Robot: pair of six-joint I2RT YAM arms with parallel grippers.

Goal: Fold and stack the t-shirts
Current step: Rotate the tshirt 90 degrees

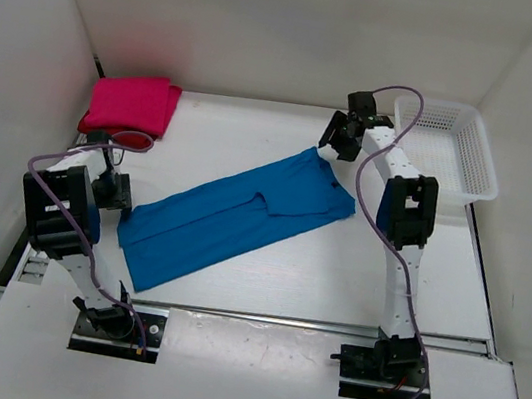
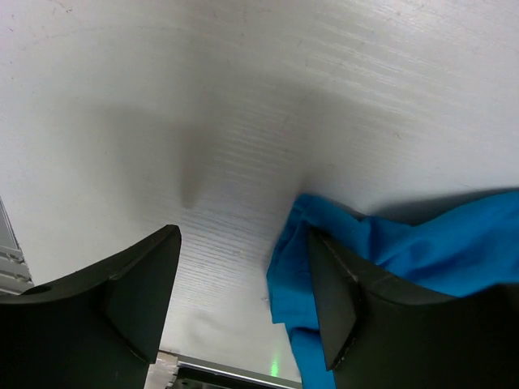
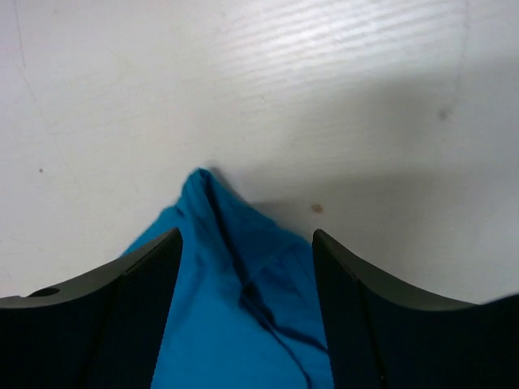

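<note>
White table [image 1: 336, 271], blue t-shirt [image 1: 232, 220], folded pink t-shirt [image 1: 131, 104], mesh basket [image 1: 482, 179]

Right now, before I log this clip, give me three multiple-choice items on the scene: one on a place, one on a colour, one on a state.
1. Where does the white mesh basket stand?
A far right corner
B near left edge
C in the middle

2. What colour is the t-shirt spread out in the middle?
A yellow
B blue
C green

3. How do the jaws of the right pincer stand?
A shut on the basket
B shut on cloth
C open

Answers:
1 A, the top view shows it at the far right, by the wall.
2 B, bright blue cloth lies diagonally there.
3 C, the right wrist view shows a wide gap, with the t-shirt's corner lying in it.
</note>
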